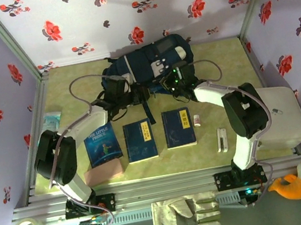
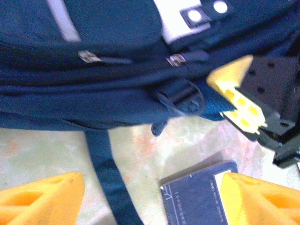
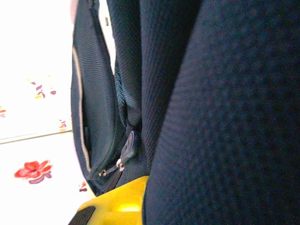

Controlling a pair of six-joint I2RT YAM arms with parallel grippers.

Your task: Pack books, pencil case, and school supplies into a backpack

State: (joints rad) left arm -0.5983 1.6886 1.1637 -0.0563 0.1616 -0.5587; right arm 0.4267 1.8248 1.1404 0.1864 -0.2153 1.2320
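At the backpack (image 1: 144,61), near side: right end effector (image 1: 178,80) closed, apparently pinching its fabric; left end effector (image 2: 152,180) spread apart, empty, just beside. Books (image 1: 140,140) lie nearer than both on the bench (image 1: 220,59). Risk: thin pinch slips when pulled.

Navy backpack (image 1: 145,67) lies farthest. Three books (image 1: 140,140) lie flat in a row nearer, pink pencil case (image 1: 104,173) at left, white supplies (image 1: 222,139) at right.

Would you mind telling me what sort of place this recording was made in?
Most likely a staged robot test booth rather than a real room: floral-print walls on a metal frame enclose a small table, where a backpack and books are laid out.
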